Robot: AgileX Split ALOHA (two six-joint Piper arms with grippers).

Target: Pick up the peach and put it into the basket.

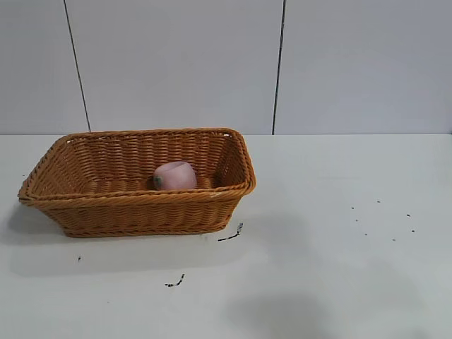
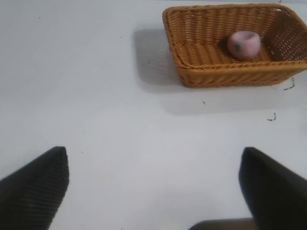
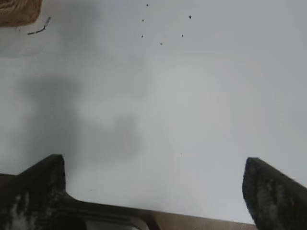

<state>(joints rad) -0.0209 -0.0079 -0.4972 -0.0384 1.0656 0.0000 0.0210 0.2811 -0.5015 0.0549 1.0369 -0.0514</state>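
The pale pink peach (image 1: 174, 175) lies inside the orange-brown wicker basket (image 1: 134, 199), toward its right end, tipped on its side with the green stem mark facing left. It also shows in the left wrist view (image 2: 244, 44) inside the basket (image 2: 230, 72). Neither arm appears in the exterior view. My left gripper (image 2: 153, 167) is open and empty over bare table, well away from the basket. My right gripper (image 3: 152, 170) is open and empty over bare table; a corner of the basket (image 3: 19, 12) shows far off.
The white table (image 1: 325, 233) carries small dark marks near the basket (image 1: 232, 234) and several dark specks at the right (image 1: 381, 219). A grey panelled wall stands behind the table.
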